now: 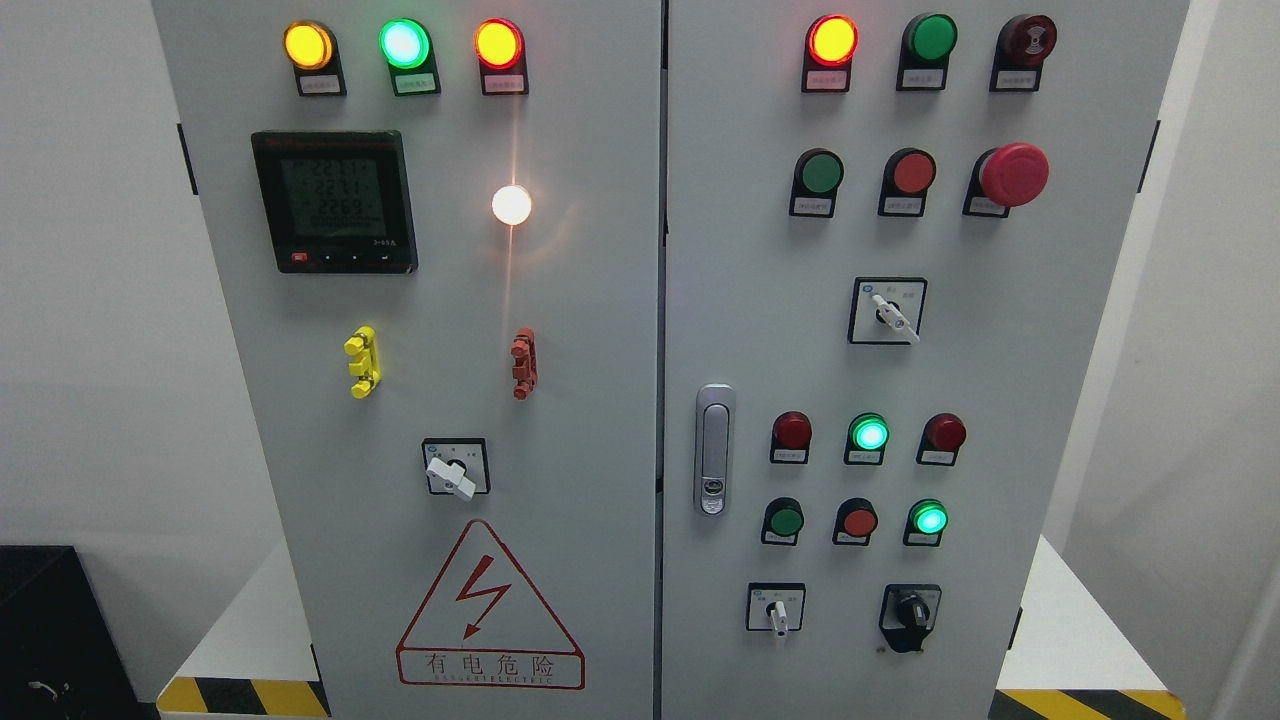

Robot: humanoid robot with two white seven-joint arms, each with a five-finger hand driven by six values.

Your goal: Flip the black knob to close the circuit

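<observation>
The black knob sits at the lower right of the grey cabinet's right door, its pointer standing roughly upright. To its left is a white-handled selector switch. Neither of my hands shows anywhere in the head view, and nothing touches the knob.
The right door also carries a silver door handle, a red mushroom stop button, a white selector and rows of lit and unlit lamps. On the left door are a meter, a white switch and a hazard triangle.
</observation>
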